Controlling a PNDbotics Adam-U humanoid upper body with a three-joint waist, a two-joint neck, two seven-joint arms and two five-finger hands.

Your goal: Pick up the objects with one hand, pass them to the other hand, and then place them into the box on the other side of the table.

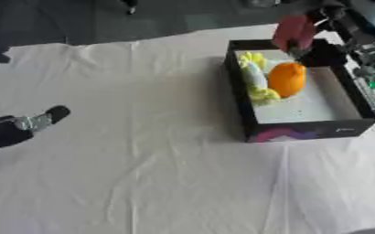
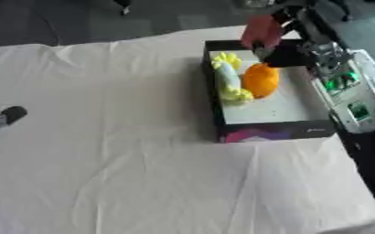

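Box (image 1: 302, 116) filling at two o'clock, right hand (image 2: 291, 54) hanging over its far end.

A red object (image 1: 293, 31) is showing at the box's far rim, up against the right hand, and seems to be being held there for the drop, though I cannot tell how the fingers are set around it. An orange item (image 1: 286, 78) and a yellow-and-pale item (image 1: 254, 77) are lying inside along the box's left wall, likely placed earlier. The left hand (image 1: 39, 119) is idling at nine o'clock on the cloth (image 1: 142, 160), carrying nothing; its fingers are too unclear to judge.
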